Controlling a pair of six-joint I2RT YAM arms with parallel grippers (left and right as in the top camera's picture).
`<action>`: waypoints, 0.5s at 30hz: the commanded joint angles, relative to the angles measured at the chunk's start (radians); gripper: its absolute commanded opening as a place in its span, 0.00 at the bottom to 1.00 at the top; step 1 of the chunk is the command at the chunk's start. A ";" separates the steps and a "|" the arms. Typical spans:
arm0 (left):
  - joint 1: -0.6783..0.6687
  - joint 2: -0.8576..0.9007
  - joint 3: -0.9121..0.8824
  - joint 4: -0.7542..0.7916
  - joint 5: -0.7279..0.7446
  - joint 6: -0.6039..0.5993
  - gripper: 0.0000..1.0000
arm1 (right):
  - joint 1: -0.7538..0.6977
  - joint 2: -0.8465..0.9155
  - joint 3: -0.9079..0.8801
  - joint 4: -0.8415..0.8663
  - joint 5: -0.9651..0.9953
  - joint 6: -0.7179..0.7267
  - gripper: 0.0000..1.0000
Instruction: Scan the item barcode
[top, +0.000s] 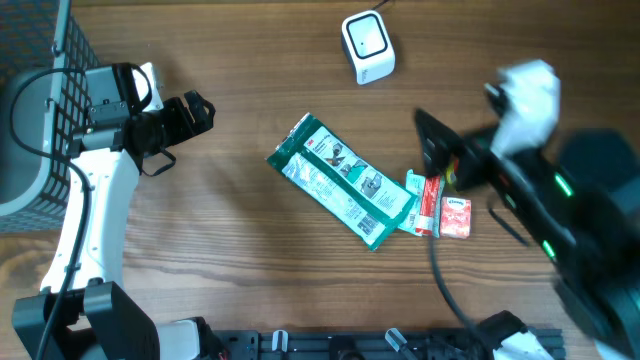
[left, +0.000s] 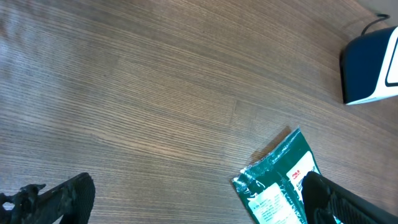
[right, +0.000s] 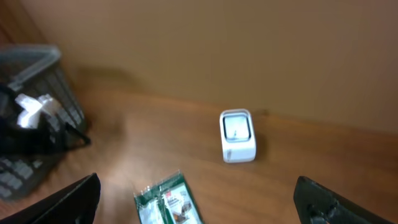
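A green foil packet with a white label lies flat at the table's middle, also seen in the left wrist view and the right wrist view. The white barcode scanner stands at the far edge, its window facing up; its dark side shows in the left wrist view. My left gripper hangs open left of the packet, nothing between its fingers. My right gripper is open, raised right of the packet, blurred in the overhead view; it looks toward the scanner.
Small red-and-white tissue packs and a small green-edged pack lie by the green packet's right end. A dark wire basket stands at the far left, also in the right wrist view. A cable leaves the scanner.
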 joint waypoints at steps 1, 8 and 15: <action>0.003 -0.001 -0.008 0.001 -0.006 0.009 1.00 | -0.018 -0.188 -0.148 0.027 0.017 -0.001 1.00; 0.003 -0.001 -0.008 0.001 -0.006 0.009 1.00 | -0.216 -0.574 -0.470 0.155 -0.092 -0.004 1.00; 0.003 -0.001 -0.008 0.001 -0.006 0.009 1.00 | -0.356 -0.795 -0.748 0.575 -0.156 -0.115 1.00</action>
